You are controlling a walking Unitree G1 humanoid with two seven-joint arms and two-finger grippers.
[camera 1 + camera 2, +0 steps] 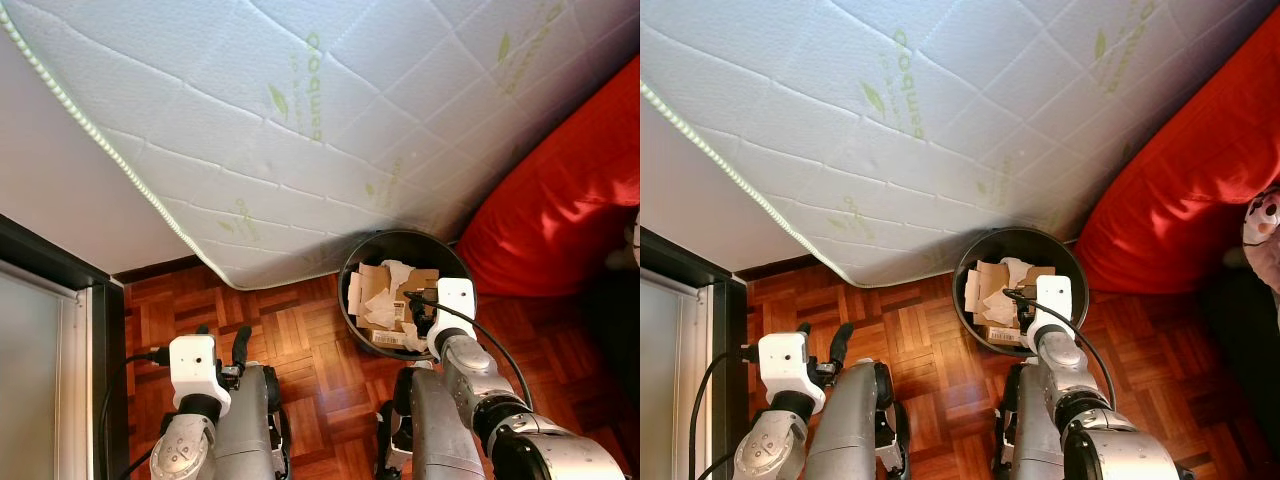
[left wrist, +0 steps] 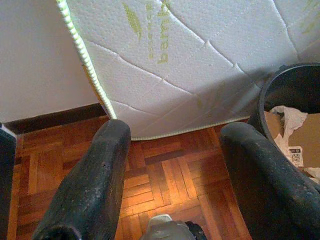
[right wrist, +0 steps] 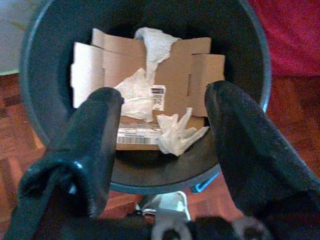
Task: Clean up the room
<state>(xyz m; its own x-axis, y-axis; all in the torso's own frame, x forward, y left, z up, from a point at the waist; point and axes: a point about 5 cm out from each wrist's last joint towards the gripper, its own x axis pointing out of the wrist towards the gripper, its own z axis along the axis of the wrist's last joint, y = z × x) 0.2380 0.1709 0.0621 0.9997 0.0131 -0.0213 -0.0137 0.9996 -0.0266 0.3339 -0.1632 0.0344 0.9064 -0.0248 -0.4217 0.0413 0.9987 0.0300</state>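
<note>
My right pincer [image 3: 162, 130] hangs just above the black bin [image 1: 452, 256], and its two fingers [image 3: 87, 145] stand wide apart with nothing between them. The bin stands on the wooden floor [image 1: 300, 340], at the foot of a white mattress [image 1: 300, 120] that leans over it, and beside a red cushion [image 1: 560, 210]. Inside the bin I see folded cardboard [image 3: 175, 75] with a printed label, and on it some crumpled white paper [image 3: 177, 132] (one piece lies near the front edge, another reaches up toward the back). My left pincer [image 2: 172, 165] is higher and well apart from the bin, over the bare floor near the mattress edge; its fingers [image 2: 92, 185] are also spread and hold nothing. At the far left stands a dark door frame [image 1: 60, 270].
</note>
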